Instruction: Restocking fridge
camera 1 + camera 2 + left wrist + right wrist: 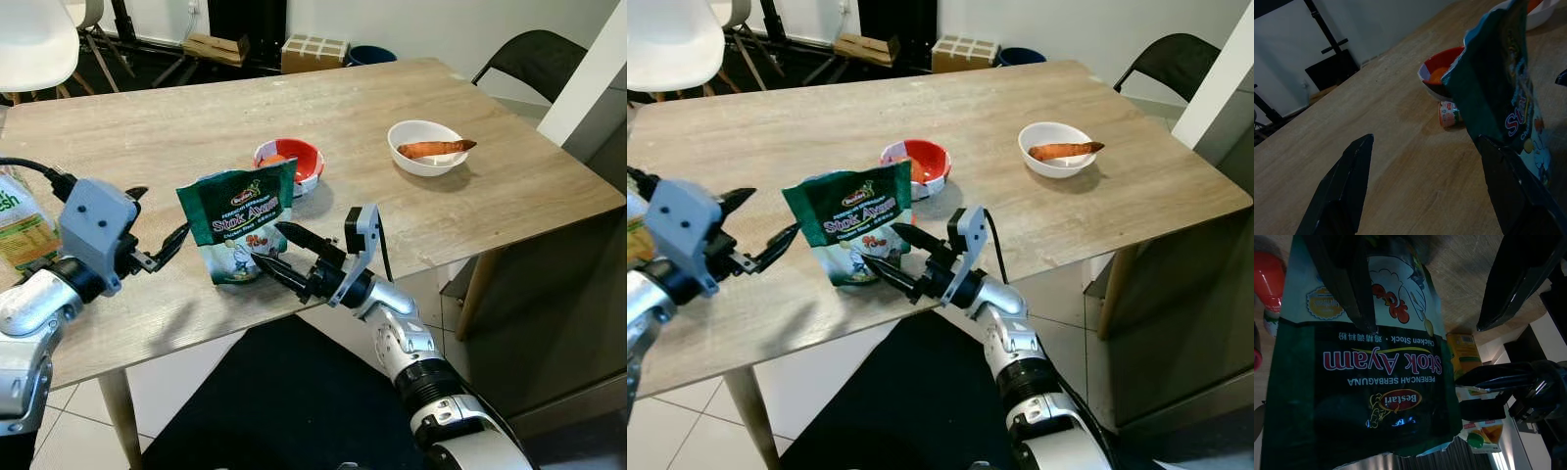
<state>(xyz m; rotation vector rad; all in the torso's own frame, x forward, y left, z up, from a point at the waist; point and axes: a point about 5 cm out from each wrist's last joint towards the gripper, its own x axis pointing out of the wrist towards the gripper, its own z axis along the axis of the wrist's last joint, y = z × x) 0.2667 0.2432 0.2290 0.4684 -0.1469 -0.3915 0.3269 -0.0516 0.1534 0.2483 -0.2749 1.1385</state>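
Wooden desk [392, 108]: right gripper [277, 250], fingers apart, meets stock pouch [238, 220]; left gripper [157, 223], at nine o'clock, fingers apart.

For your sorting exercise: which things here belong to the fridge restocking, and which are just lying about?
Job in hand:
green stock pouch
right gripper, fingers open at the pouch
left gripper, open beside it

Lying about:
white bowl
red cup
chair
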